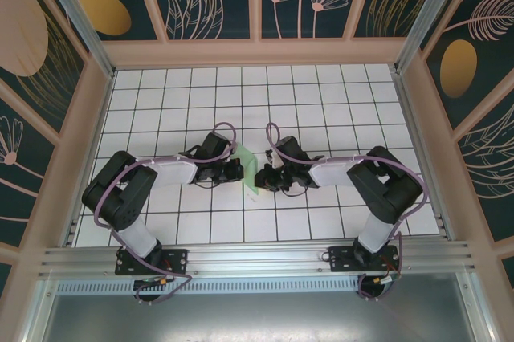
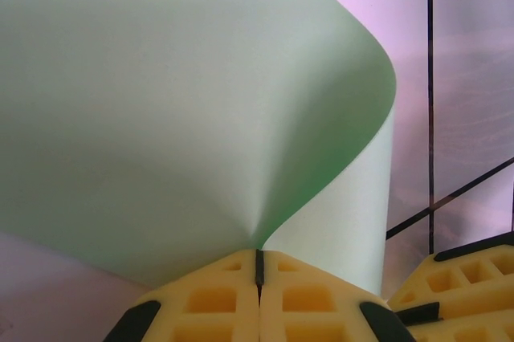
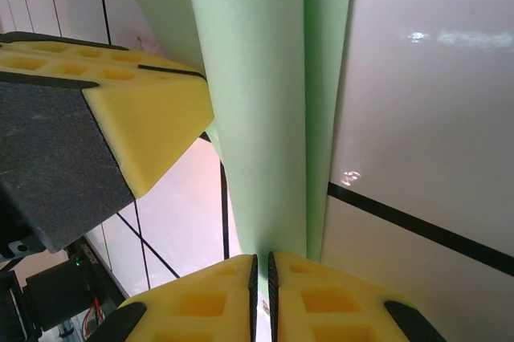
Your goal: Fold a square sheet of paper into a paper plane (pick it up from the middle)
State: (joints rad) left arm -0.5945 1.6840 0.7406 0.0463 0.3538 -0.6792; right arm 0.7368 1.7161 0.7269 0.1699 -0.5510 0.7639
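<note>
The square sheet of paper [image 1: 250,173] is pale green and lies curled over between the two grippers at the middle of the table. In the left wrist view the sheet [image 2: 161,101] curls up and over in a wide bend, and my left gripper [image 2: 259,268] is shut on its lower edge. In the right wrist view the sheet [image 3: 257,117] runs away as a tall narrow band, reaching the gap between the fingers of my right gripper [image 3: 261,268]. From above, the left gripper [image 1: 241,170] and right gripper [image 1: 262,176] face each other, nearly touching. A paper plane is out of view.
The white grid-tiled table [image 1: 321,101] stretches behind and to both sides of the grippers. Wooden-framed patterned walls [image 1: 257,45] enclose it. The right gripper's yellow finger [image 2: 462,278] sits close by the left one, and the left gripper's finger [image 3: 144,117] looms beside the sheet.
</note>
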